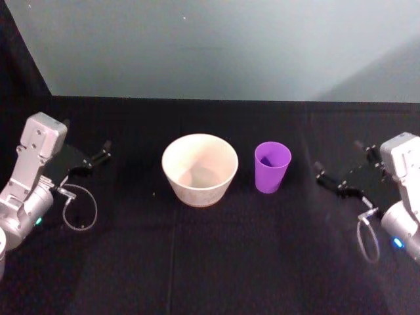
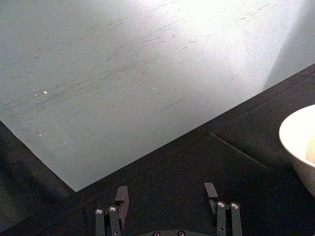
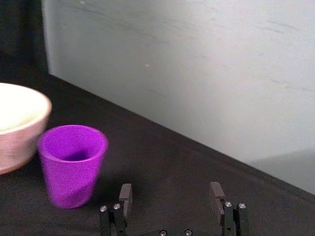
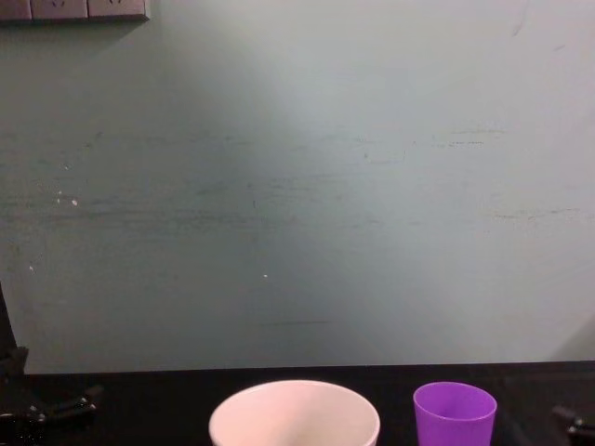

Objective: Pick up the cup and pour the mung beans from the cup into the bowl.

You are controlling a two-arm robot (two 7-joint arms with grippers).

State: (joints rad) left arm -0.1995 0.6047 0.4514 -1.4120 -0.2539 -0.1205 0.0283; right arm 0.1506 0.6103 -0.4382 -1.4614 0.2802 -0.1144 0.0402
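Task not yet begun. Cup (image 1: 272,167) seen upright on tabletop (image 1: 216,249), just beside bowl (image 1: 199,168), not touching, ungrasped. Right hand (image 3: 171,192) held wide open, empty, near cup. Left hand (image 2: 166,192) parked open, empty. Grasp, lift, pour all outstanding.

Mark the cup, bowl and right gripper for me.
cup (image 1: 272,178): head view, front outer wall.
bowl (image 1: 200,197): head view, front outer wall.
right gripper (image 3: 171,191): right wrist view, midway between its open fingertips.
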